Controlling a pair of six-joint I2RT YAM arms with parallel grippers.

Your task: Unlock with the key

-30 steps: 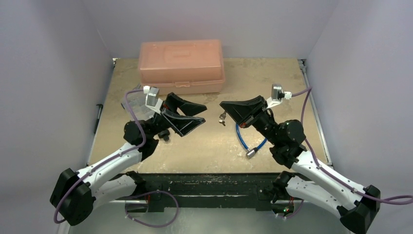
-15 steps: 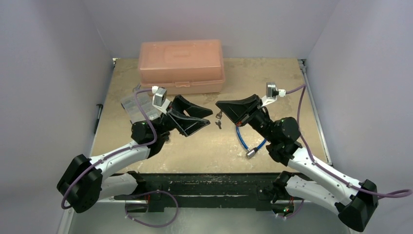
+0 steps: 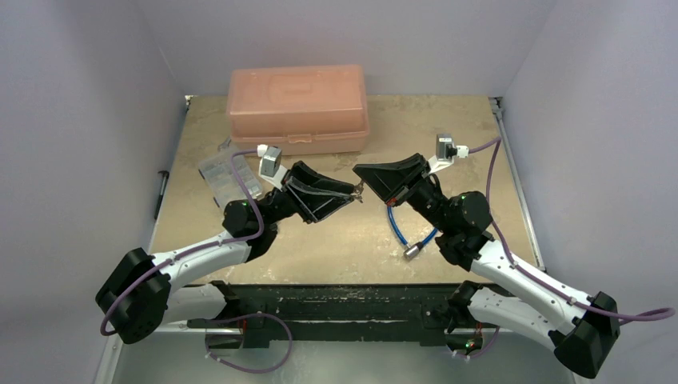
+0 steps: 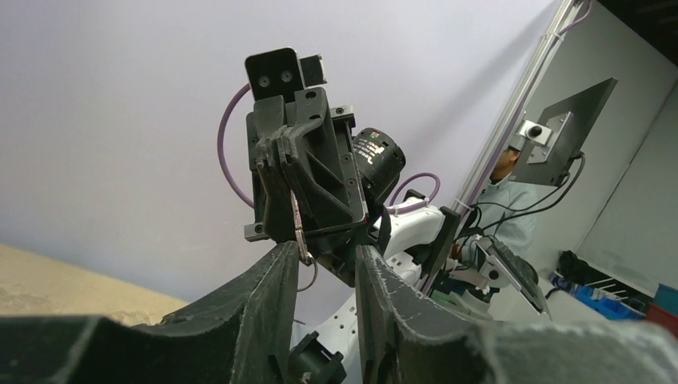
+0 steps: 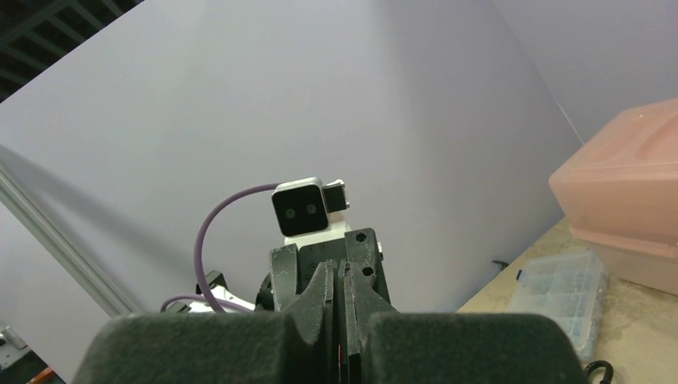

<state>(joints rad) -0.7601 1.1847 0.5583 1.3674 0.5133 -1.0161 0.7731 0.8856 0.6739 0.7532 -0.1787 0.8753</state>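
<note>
Because the right gripper (image 5: 343, 330) has its fingers (image 5: 424, 344) pressed flat together, what they hold is hard to read. The left wrist view shows a thin metal blade (image 4: 295, 220) nipped edge-on at the tips, with a wire ring (image 4: 309, 276) dangling under it. I take it for a key, but no head shows. I cannot tell whether it is the black-headed one the task wants or one off a bare silver bunch.

Facing it tip to tip, the left gripper (image 4: 326, 254) has its fingers (image 4: 260, 308) spread, one on each side of the blade's lower end. The blade sits close to the finger on the left of that view; whether they touch I cannot tell. This reads as a handover set up in mid-air. A pinch on the blade leaves little free to enter a keyhole, so the other gripper would want the head end.

Both grippers meet above the table (image 3: 480, 144), a little in front of the right half of the orange box (image 3: 297, 108). Off that box's front left corner lies a clear compartment case (image 3: 228, 178). In front of the box and further right, a blue cable (image 3: 397, 226) loops on the table, ending in a metal fitting (image 3: 412, 251). No padlock shows in any view.
</note>
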